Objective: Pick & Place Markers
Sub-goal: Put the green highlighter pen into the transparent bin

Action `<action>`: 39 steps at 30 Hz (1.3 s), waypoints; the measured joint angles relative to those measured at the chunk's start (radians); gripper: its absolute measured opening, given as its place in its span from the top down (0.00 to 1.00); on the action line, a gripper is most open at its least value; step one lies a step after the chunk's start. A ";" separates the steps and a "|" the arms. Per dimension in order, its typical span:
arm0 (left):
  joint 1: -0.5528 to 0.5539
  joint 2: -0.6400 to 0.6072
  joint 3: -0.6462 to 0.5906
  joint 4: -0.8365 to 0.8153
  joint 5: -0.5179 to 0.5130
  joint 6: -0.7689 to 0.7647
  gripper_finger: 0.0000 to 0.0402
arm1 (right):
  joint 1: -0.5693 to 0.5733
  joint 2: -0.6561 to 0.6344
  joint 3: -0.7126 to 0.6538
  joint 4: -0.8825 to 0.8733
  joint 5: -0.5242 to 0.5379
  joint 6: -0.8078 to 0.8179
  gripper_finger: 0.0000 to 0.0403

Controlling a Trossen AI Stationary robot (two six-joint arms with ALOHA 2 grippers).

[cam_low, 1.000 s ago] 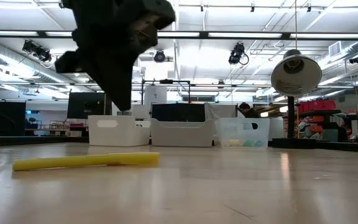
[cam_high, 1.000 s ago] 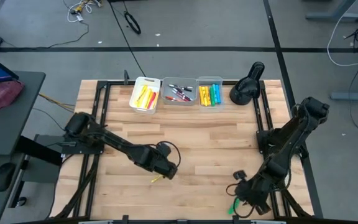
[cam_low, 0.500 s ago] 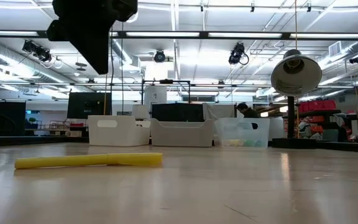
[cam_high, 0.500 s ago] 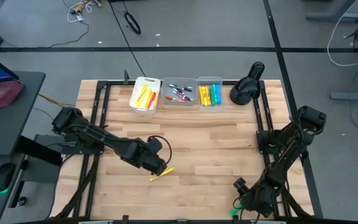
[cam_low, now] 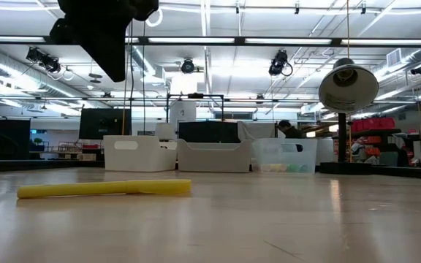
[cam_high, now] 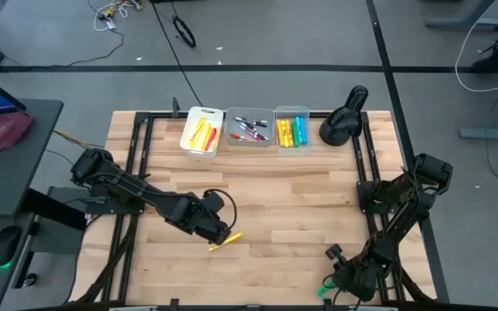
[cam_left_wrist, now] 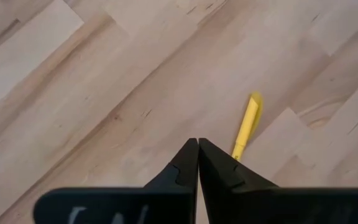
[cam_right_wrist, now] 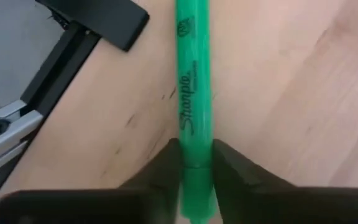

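Observation:
A yellow marker (cam_high: 225, 241) lies flat on the wooden table (cam_high: 301, 207), seen side-on in the low view (cam_low: 104, 189). My left gripper (cam_high: 217, 228) hangs shut well above it and to its left, touching nothing; the wrist view shows the shut fingertips (cam_left_wrist: 197, 146) beside the marker (cam_left_wrist: 247, 127). At the table's near right edge a green marker (cam_high: 324, 286) lies on the wood, with my right gripper (cam_high: 350, 278) shut on it. My right gripper (cam_right_wrist: 194, 149) pinches the green marker's barrel (cam_right_wrist: 194, 127) between its two fingers (cam_right_wrist: 166, 163), one on each long side. The fingers come steeply from above and lie across the marker. The marker lies flat on the table.
Three small bins stand in a row at the far edge: a white one (cam_high: 202, 134) with yellow and orange markers, a clear one (cam_high: 249, 128) with red and dark ones, a clear one (cam_high: 292, 130) with yellow, green and blue. A black lamp (cam_high: 342, 121) stands right of them.
My left gripper has risen from just above the yellow marker and drawn back toward the table's left; the marker stays on the table. My right gripper has sunk toward the table's near edge, down onto the green marker.

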State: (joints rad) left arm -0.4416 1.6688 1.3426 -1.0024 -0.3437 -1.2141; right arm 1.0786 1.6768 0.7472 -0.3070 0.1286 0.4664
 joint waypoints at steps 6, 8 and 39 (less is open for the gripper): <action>0.001 -0.007 0.000 0.007 0.000 -0.014 0.91 | -0.005 -0.025 -0.001 -0.025 0.006 0.082 0.90; 0.006 -0.015 0.001 0.027 -0.008 -0.011 0.87 | -0.016 -0.058 -0.004 -0.058 0.029 0.142 0.90; 0.401 -0.394 -0.376 0.315 0.024 0.785 0.74 | -1.409 -0.019 0.777 -0.871 -0.058 0.338 0.90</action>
State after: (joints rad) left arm -0.0404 1.2745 0.9668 -0.6873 -0.3197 -0.4288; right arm -0.3303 1.6573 1.5243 -1.1780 0.0706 0.8043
